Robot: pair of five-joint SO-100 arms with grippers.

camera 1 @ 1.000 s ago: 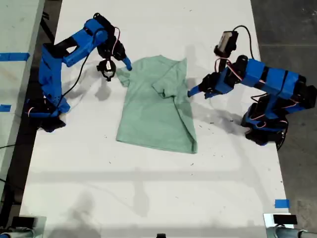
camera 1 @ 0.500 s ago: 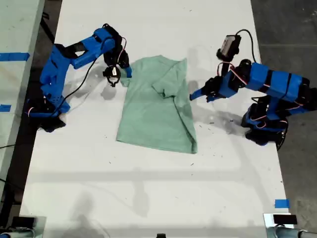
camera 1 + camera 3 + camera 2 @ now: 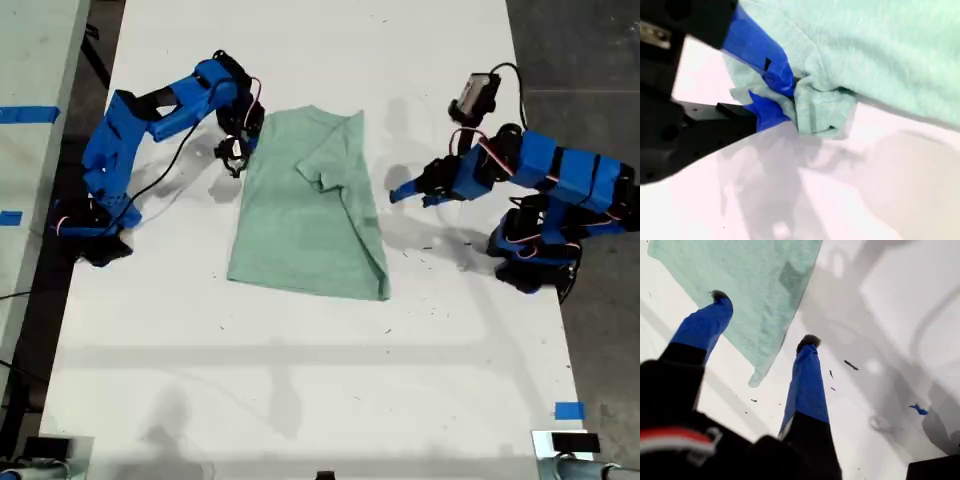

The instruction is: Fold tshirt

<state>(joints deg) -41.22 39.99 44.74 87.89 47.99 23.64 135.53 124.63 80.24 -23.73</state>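
The pale mint-green tshirt [image 3: 305,210] lies on the white table [image 3: 300,400], its side on the exterior view's right folded in over the body. My second gripper [image 3: 250,142] is at the sleeve on the exterior view's left. In the second wrist view this gripper [image 3: 787,102] is shut on the bunched sleeve hem of the tshirt [image 3: 880,45]. My first gripper [image 3: 396,194] hangs open off the tshirt's edge on the exterior view's right, holding nothing. In the first wrist view its fingers [image 3: 807,347] stand apart, with the tshirt [image 3: 750,275] beyond them.
A blue tape mark [image 3: 568,410] sits near the table's front corner on the exterior view's right. Small dark specks [image 3: 850,365] dot the table by my first gripper. A second surface with blue tape [image 3: 28,113] borders the exterior view's left. Dark floor lies on its right.
The second gripper has dragged the sleeve, and the whole tshirt has slid toward the exterior view's left. The first gripper has drawn back from the tshirt's edge toward that view's right.
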